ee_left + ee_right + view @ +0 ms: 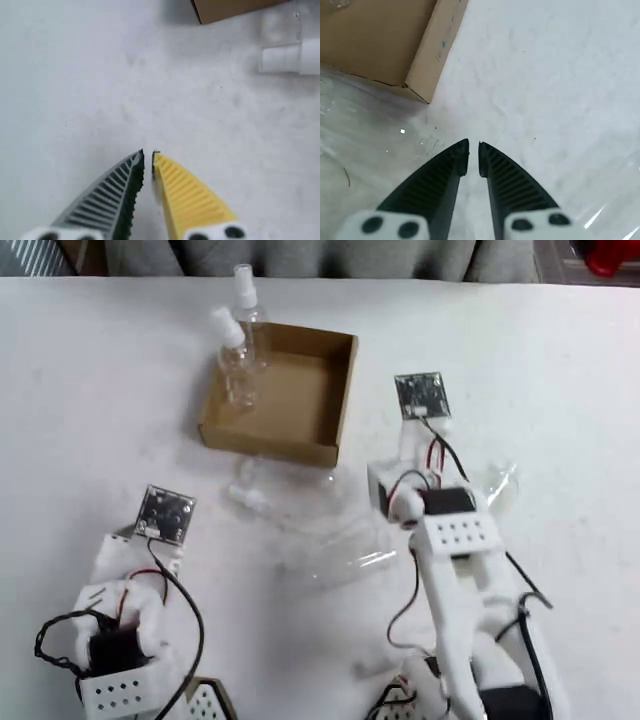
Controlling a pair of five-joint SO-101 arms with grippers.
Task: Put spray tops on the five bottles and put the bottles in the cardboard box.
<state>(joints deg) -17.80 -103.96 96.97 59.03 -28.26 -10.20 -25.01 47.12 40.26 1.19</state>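
The left claw (148,157), with one grey and one yellow finger, and the black-fingered right claw (473,150) are each closed to a thin slit, holding nothing above the white bench (100,390). The open brown cardboard box (300,390) sits ahead of both claws, with two clear plastic spray-topped bottles (238,365) upright at its edge farthest from the right claw. Another clear bottle (250,492) lies on the bench before the box, between the claws.
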